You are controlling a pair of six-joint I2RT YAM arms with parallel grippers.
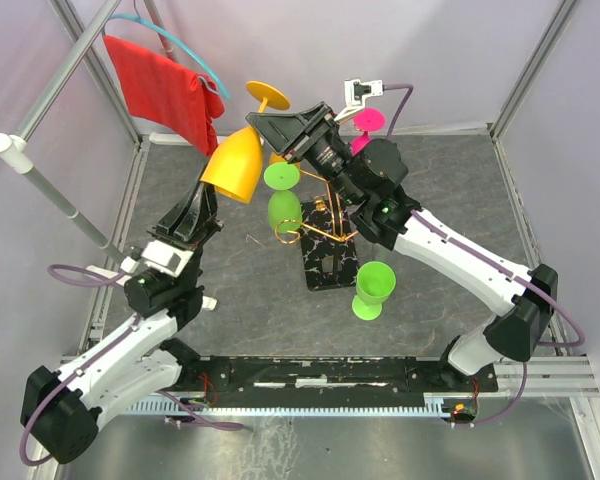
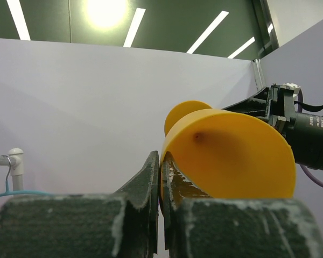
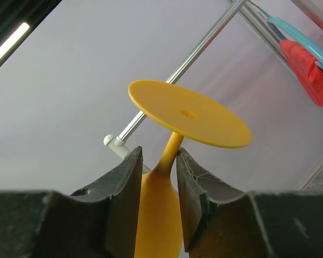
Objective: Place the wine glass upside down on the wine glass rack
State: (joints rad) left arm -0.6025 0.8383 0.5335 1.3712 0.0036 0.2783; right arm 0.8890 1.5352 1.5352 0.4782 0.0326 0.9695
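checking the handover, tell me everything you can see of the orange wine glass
Orange wine glass: opaque, matte, plastic-looking, with a wide bowl, thin stem and flat round foot. It hangs in the air, tilted. The left gripper is shut on its rim. The right gripper straddles the stem just below the foot; whether it touches is unclear.

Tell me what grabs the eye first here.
An orange wine glass is held upside down in mid-air, back left: the left gripper pinches its rim, and the right gripper, open, straddles its stem. Beside it the gold rack carries a green glass; a red cloth hangs far left.
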